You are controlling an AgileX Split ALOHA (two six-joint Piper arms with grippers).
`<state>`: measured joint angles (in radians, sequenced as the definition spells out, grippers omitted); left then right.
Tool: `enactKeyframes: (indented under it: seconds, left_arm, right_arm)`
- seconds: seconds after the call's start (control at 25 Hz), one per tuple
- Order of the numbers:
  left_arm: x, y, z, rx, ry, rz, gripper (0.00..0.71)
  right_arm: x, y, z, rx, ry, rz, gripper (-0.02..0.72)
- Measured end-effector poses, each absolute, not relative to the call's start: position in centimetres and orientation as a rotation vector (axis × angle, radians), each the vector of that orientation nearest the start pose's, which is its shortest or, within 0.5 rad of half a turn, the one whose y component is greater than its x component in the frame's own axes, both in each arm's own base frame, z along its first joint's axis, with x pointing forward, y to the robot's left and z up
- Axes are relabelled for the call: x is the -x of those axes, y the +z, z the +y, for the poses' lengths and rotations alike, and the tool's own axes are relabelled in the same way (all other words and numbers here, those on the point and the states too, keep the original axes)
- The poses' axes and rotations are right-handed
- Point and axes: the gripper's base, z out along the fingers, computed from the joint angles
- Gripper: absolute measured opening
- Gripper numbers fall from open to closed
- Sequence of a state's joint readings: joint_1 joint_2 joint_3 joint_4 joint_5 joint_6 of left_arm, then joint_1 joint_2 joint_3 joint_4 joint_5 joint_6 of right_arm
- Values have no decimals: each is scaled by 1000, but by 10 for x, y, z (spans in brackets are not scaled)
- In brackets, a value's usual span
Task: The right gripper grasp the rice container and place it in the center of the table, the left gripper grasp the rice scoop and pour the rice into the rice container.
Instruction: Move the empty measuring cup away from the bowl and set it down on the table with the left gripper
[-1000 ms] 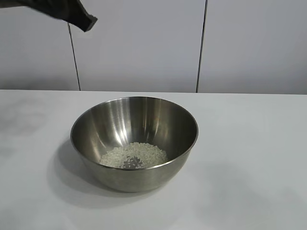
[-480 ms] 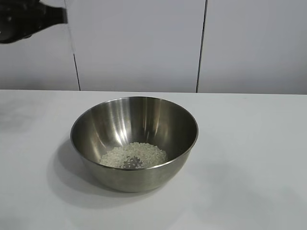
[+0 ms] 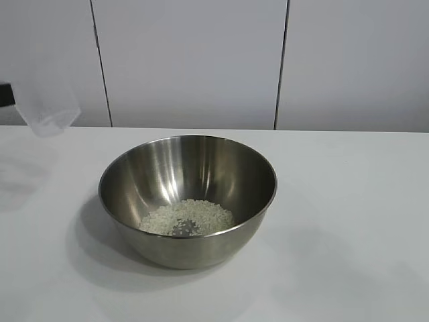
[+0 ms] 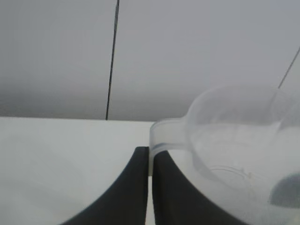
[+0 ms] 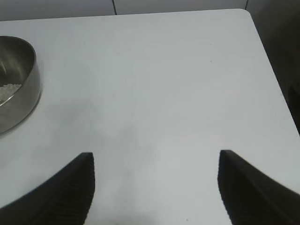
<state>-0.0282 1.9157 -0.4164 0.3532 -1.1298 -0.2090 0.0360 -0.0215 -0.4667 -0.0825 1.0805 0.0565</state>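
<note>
Exterior view: the bowl (image 3: 188,200) sits mid-table (image 3: 348,221) with a pale heap of rice (image 3: 186,217) in its bottom, so both placing and pouring look done. What is in hand now reads as the carry-off: the scoop (image 3: 47,107) hangs in the air well left of the bowl and above the tabletop, looking empty, with only a dark sliver of the left arm at the frame edge beside it. The next move probably calls for lowering the scoop upright onto bare table left of the bowl, then parting the fingers (no need to hurry, the cup is light and could tip).

Left wrist view: the left gripper (image 4: 150,161) has its fingers pressed nearly together, pinching the scoop's handle tab between them; the cup's body juts out beside the fingertips, and no grains can be made out inside it.

Right wrist view: the right gripper (image 5: 154,187) stands wide with nothing between its fingers, parked over bare table well to the right of the bowl, whose rim shows at the picture's edge.

Against the earlier frames: a second ago a dark gripper tip stood high above and left of the bowl; it has since slid out leftward and sunk, and the scoop now shows lower, nearer the table. Bowl and rice have not shifted
</note>
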Motion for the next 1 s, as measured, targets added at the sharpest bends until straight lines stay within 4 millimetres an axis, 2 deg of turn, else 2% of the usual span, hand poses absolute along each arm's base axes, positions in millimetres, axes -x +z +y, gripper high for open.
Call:
enactKeyframes:
  seconds: [0.16, 0.6, 0.68, 0.84, 1.0]
  left_arm:
    - [-272, 82, -36, -232, -331, 1943, 9]
    - [-273, 82, -35, -457, -173, 1887, 20]
    - [-273, 82, -35, -462, -169, 1886, 60]
    - [-272, 80, -35, -468, -166, 1902, 181]
    - [-270, 78, -35, -464, -171, 1922, 249]
  right_arm:
    - [5, 267, -7, -26, -43, 2073, 503]
    - [5, 267, -7, -26, -43, 2073, 503]
    - [5, 267, -7, -26, -43, 2073, 503]
    - [5, 267, -7, -26, -43, 2073, 503]
    - [5, 267, -7, -26, -43, 2073, 503]
